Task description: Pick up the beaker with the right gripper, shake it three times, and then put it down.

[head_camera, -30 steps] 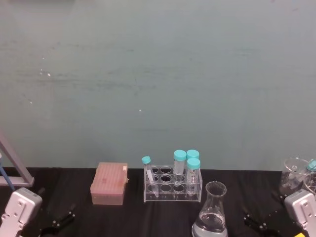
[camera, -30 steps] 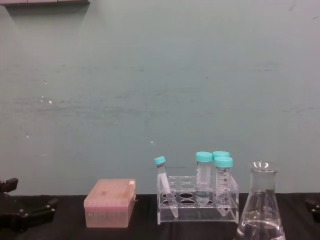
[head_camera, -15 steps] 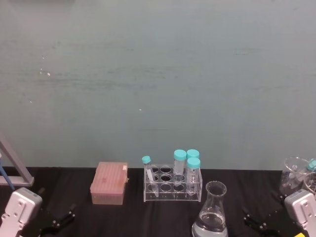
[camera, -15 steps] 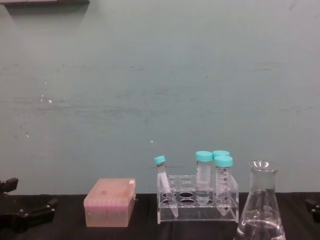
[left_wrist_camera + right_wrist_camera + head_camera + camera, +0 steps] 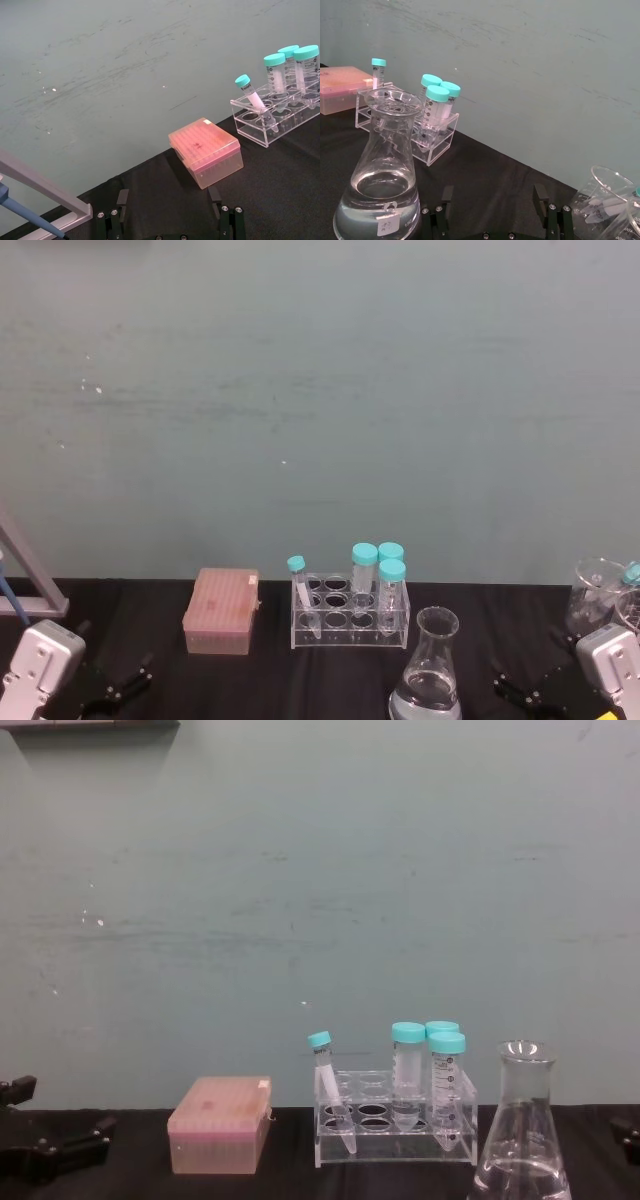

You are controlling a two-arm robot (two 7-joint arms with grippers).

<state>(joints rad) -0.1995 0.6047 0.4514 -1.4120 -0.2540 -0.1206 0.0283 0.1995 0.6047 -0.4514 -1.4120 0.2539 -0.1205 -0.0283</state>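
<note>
The beaker [image 5: 428, 672] is a clear conical flask with clear liquid in its wide base, standing upright on the black table in front of the tube rack. It also shows at the chest view's lower right [image 5: 522, 1140] and large in the right wrist view [image 5: 382, 175]. My right gripper [image 5: 525, 688] rests low on the table to the beaker's right, apart from it. Its jaws are open with nothing between them [image 5: 493, 200]. My left gripper [image 5: 112, 692] sits low at the table's left, open and empty [image 5: 169, 200].
A clear rack [image 5: 350, 618] with several teal-capped tubes stands behind the beaker. A pink tip box [image 5: 221, 612] lies to its left. Glassware [image 5: 598, 595] stands at the far right, a pipette stand [image 5: 25, 585] at the far left. The wall runs close behind.
</note>
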